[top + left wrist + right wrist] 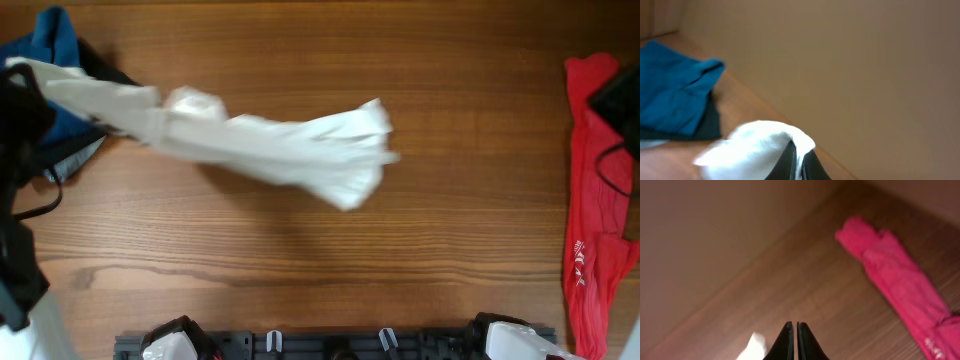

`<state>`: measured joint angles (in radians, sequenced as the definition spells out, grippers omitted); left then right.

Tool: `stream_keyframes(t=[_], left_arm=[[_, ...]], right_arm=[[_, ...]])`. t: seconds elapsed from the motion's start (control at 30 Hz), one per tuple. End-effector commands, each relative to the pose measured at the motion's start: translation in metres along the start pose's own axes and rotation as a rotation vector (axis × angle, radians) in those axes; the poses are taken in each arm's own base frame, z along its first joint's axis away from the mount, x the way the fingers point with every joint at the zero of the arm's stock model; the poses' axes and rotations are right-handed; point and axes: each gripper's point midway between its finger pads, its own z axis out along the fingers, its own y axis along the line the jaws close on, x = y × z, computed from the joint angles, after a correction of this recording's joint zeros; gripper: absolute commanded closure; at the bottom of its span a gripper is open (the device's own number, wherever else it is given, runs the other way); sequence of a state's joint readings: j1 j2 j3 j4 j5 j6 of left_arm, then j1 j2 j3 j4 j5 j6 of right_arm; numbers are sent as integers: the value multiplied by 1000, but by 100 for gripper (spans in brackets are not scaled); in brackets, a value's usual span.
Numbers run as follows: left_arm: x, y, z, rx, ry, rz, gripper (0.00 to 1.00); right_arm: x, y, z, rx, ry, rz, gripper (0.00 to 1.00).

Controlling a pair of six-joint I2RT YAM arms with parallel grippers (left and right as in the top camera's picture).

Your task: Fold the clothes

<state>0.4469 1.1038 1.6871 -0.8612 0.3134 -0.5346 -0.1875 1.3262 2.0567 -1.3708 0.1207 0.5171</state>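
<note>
Gripping the white T-shirt (755, 145) in the left pincer (800, 159), fingers (816, 170) clenched through a bunched fold spilling up and to the left of the tips. Trailing from that grip, in the overhead view, as a blurred, roped-up strip stretched well away from the left pincer across the wooden table (470, 60), free end flared, seemingly lifted or swinging rather than laid flat. Lying beyond the left pincer and to its left: a blue polo (675, 95) on top of a dark piece (710, 127), both apart from the held cloth. Pressed tip to tip at the right pincer (794, 326), nothing visible between the fingers, so clenched on nothing. Ahead of it and to its right, a red shirt (900, 280) in a long heap, well apart; just left of its tips, a scrap of white (755, 345) too blurred to name. Judged as the opening step: drawing one garment onto bare wood, no fold begun. Next, most likely: lower the T-shirt and drag it flat, then bring the right pincer across, open it, and catch an opposite hem or shoulder to spread the cloth before any crease. Beware the single-point hold, apt to leave the shirt twisted.
</note>
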Motion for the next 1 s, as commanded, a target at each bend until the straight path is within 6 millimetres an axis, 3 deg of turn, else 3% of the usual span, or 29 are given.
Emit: stream_keyframes(t=[0.0, 0.07, 0.17, 0.43, 0.47, 0.53, 0.73, 0.9, 0.97], left_arm=[[-1, -29, -17, 122, 28, 13, 96], [6, -24, -16, 98, 55, -3, 96], [22, -3, 0, 21, 139, -34, 96], [54, 53, 47, -182, 314, -94, 96], [57, 70, 56, -249, 330, -88, 96], [59, 84, 63, -308, 337, -74, 96], [49, 132, 63, -559, 277, -31, 96], [41, 144, 58, -636, 233, -11, 96], [41, 144, 58, -635, 232, -11, 96]], right_arm=[[-18, -5, -30, 8, -85, -27, 96], [-10, -5, -29, 4, -52, -34, 96], [16, -3, -12, -2, 91, -64, 96], [108, 53, 54, -247, 560, -318, 96], [136, 67, 72, -268, 650, -410, 96], [167, 86, 87, -298, 732, -508, 95], [275, 163, 119, -468, 858, -879, 86], [362, 207, 149, -534, 888, -1050, 55], [395, 219, 148, -580, 940, -1043, 53]])
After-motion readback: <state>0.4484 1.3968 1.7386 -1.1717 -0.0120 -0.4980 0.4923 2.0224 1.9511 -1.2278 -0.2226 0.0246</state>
